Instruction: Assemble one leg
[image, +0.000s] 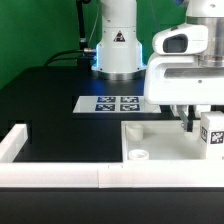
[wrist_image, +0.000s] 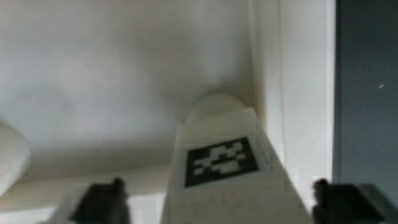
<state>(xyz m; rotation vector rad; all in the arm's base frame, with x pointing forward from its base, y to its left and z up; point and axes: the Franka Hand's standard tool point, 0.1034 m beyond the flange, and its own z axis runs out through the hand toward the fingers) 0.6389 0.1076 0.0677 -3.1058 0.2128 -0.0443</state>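
A white leg (wrist_image: 222, 160) with a black-and-white marker tag stands upright on the white tabletop panel (wrist_image: 107, 70), its rounded end pointing away from the camera. My gripper (wrist_image: 222, 200) straddles it. The dark fingers (wrist_image: 111, 200) stand on either side of the leg with a gap showing on both sides, so the jaws are open. In the exterior view the leg (image: 212, 134) shows at the right edge, just beside my gripper (image: 203, 124), over the white tabletop panel (image: 165, 140).
The marker board (image: 112, 103) lies on the black table behind the panel. A low white wall (image: 60, 178) runs along the front and left. A small white round part (image: 138, 155) sits at the panel's front left corner. The robot base (image: 118, 45) stands at the back.
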